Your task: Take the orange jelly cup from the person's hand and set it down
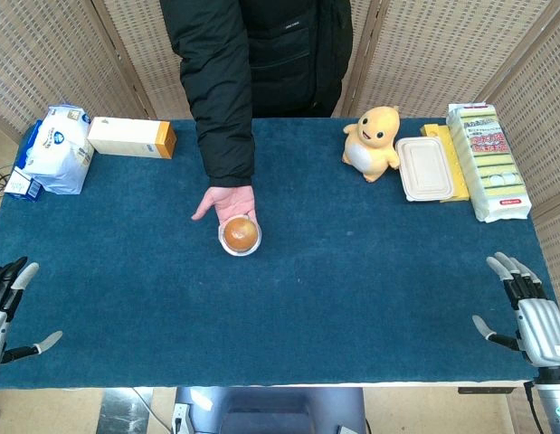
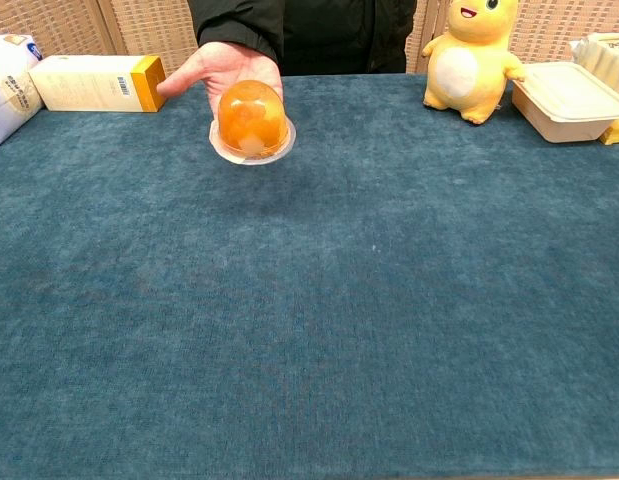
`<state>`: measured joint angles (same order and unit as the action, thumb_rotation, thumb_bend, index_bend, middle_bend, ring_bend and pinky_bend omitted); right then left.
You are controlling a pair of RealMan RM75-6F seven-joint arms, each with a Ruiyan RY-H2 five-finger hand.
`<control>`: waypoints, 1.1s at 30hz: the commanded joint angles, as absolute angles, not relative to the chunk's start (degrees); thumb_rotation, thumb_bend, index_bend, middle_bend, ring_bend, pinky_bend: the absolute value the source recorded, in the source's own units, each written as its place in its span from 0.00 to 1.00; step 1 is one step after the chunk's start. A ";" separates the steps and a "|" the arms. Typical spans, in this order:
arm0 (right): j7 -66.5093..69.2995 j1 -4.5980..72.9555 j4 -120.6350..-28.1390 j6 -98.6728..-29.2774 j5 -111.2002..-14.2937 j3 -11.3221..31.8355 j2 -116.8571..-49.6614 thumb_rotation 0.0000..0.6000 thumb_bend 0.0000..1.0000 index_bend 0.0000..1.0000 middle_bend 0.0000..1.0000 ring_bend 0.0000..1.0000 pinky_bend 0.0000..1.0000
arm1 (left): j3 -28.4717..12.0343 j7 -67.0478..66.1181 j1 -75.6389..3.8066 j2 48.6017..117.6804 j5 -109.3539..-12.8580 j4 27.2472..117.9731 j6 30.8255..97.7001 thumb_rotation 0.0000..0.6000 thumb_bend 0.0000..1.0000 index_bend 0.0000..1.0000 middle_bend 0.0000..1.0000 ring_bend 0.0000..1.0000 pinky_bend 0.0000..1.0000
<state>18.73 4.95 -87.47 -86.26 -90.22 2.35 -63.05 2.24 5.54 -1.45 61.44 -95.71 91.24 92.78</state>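
At the near left corner of the blue felt-covered tabletop (image 1: pixel 352 298), the left hand (image 1: pixel 10 303) is seen only in the head view, fingers spread wide and nothing held. Far ahead of it, at the back edge, a white plastic bag (image 1: pixel 55 149) and a long cream and orange cardboard box (image 1: pixel 130 137) are set.

Ahead of the left hand and to its right, the person's hand (image 1: pixel 227 202) is extended palm up, and the small orange domed jelly cup (image 1: pixel 241 235) is rested on it, raised above the cloth as the chest view suggests. The cup is well apart from both robot hands.

The reach is judged not yet begun. The left hand is the nearer one; it is best brought in from the front with fingers kept wide, closed on the cup's sides above the rim, and lifted clear of the palm before lowering.

At the near right corner, the right hand (image 1: pixel 531 312) is likewise held wide and empty. Far ahead of it, a yellow plush toy (image 1: pixel 374 142), a beige lidded tray (image 1: pixel 424 168) and a packet of sponges (image 1: pixel 488 161) are placed.
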 commanded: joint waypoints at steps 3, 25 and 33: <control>18.95 4.90 -87.60 -86.33 -90.15 2.39 -62.91 1.00 0.32 0.07 0.04 0.04 0.06 | 2.48 4.68 -1.48 61.09 -95.46 91.60 92.01 1.00 0.04 0.00 0.00 0.00 0.02; 19.59 5.07 -87.39 -85.73 -89.44 2.71 -62.77 1.00 0.32 0.07 0.04 0.04 0.05 | -12.60 -13.99 -29.15 46.49 -75.85 122.36 58.10 1.00 0.13 0.00 0.00 0.00 0.00; 20.67 5.28 -86.95 -85.22 -89.14 2.80 -62.60 1.00 0.32 0.07 0.04 0.04 0.05 | -15.39 -31.90 -47.72 57.48 -49.49 118.43 49.58 1.00 0.13 0.00 0.00 0.00 0.00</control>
<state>20.60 5.25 -87.00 -85.29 -89.20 2.78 -62.62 -12.66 -22.62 -38.02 51.96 -60.73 119.05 53.75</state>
